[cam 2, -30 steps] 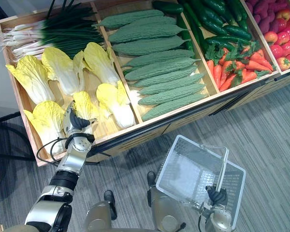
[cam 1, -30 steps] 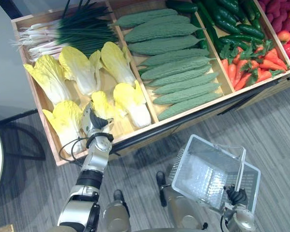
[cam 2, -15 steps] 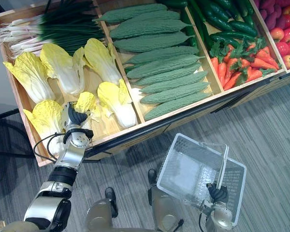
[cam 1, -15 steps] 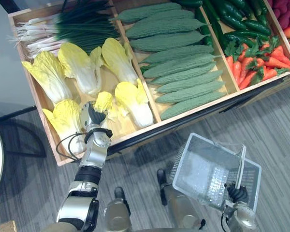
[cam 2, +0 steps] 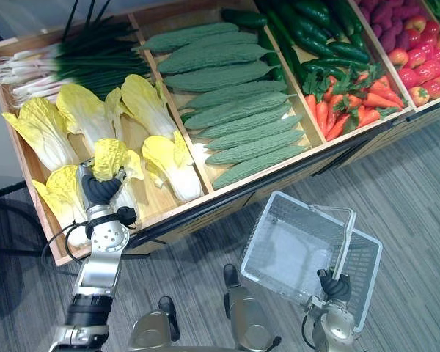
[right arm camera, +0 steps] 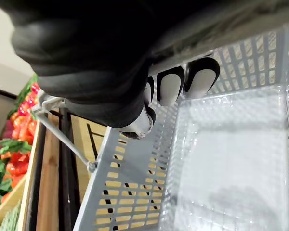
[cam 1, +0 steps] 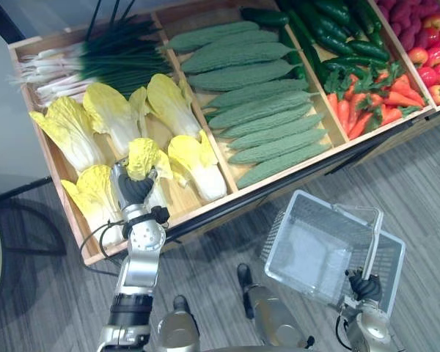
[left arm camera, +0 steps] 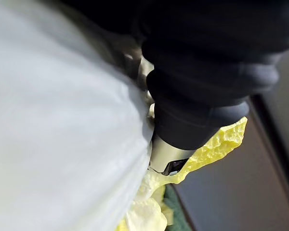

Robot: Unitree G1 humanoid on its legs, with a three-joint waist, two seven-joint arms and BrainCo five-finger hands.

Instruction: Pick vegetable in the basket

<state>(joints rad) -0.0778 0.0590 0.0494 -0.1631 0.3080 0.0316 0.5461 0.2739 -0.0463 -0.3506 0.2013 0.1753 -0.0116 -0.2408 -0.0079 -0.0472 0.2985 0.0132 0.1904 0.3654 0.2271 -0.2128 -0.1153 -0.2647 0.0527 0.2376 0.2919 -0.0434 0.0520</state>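
We are viewing the left robot hand (cam 1: pixel 135 189) grasping a cabbage (cam 1: pixel 144 155) in the left bin (cam 1: pixel 185 196); the right robot hand (cam 1: pixel 362 284) is gripping the basket (cam 1: pixel 281 236) handle.

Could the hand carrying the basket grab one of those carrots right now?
Probably not: the right hand is curled round the basket handle, so no fingers are free, and the carrots lie well beyond it.

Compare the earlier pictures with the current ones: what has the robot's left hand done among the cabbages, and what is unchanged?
The left hand, gripping a front cabbage, has lifted it upright, leaves upward. The right hand still grips the basket by its handle; the other vegetables lie as before.
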